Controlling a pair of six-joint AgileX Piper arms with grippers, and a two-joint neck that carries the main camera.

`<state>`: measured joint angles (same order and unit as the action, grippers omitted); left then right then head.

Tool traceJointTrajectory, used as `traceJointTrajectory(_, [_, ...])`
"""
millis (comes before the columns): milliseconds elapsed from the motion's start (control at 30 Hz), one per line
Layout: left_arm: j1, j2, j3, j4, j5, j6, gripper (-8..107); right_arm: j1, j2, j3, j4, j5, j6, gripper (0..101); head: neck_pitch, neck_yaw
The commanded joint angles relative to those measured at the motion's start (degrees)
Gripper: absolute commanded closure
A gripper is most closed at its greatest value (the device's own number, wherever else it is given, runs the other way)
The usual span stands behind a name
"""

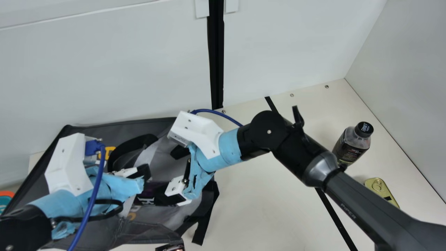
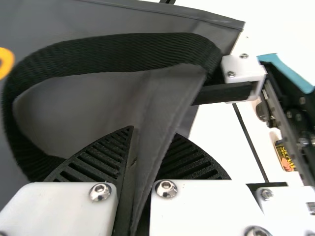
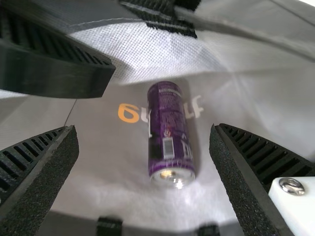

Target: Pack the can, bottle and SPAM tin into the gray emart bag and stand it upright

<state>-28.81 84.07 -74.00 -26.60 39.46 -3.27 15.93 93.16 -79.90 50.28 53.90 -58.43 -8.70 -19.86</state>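
Gray fabric: the emart bag (image 1: pixel 99 233) lies spread over the counter (image 1: pixel 275 212) on the left side of the main view, against the pale back wall (image 1: pixel 115 66). Its black handle strap (image 2: pixel 118 54) loops up in the left wrist view.

Left gripper (image 1: pixel 143 172): over the bag. Fingers closed on a fold of the gray fabric, which runs up between the ribbed pads in the left wrist view.

Right gripper (image 1: pixel 169 176): also over the bag, facing the left one. Fingers open, set wide apart, nothing gripped.

Purple can (image 3: pixel 170 132): lying on its side on the bag's gray fabric, beside orange and white print, seen between the right fingers and touching neither. White mesh cloth (image 3: pixel 142 51) near one end of it. Can't tell if the can is fully inside the bag.

Bottle (image 1: pixel 352 143): dark, black cap, standing on the counter at the main view's right, outside the bag and well apart from it.

SPAM tin (image 1: pixel 381 191): gold lid with pull ring facing up, on the counter near the bottle, also outside the bag.

Bag not standing upright.

Blue cables (image 1: pixel 96 188) run along both arms. Black strip (image 1: pixel 332 212) crosses the counter.
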Motion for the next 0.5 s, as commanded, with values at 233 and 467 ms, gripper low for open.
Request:
traceJointTrajectory(233, [0.0,0.0,0.0,0.0,0.0,0.0,107,-2.2,-3.3,0.9,-0.4,0.7,0.7,6,-1.3,-0.1])
traceJointTrajectory(467, [0.0,0.0,0.0,0.0,0.0,0.0,107,-4.1,-6.0,1.5,-1.7,1.3,2.0,6,-1.3,-0.1])
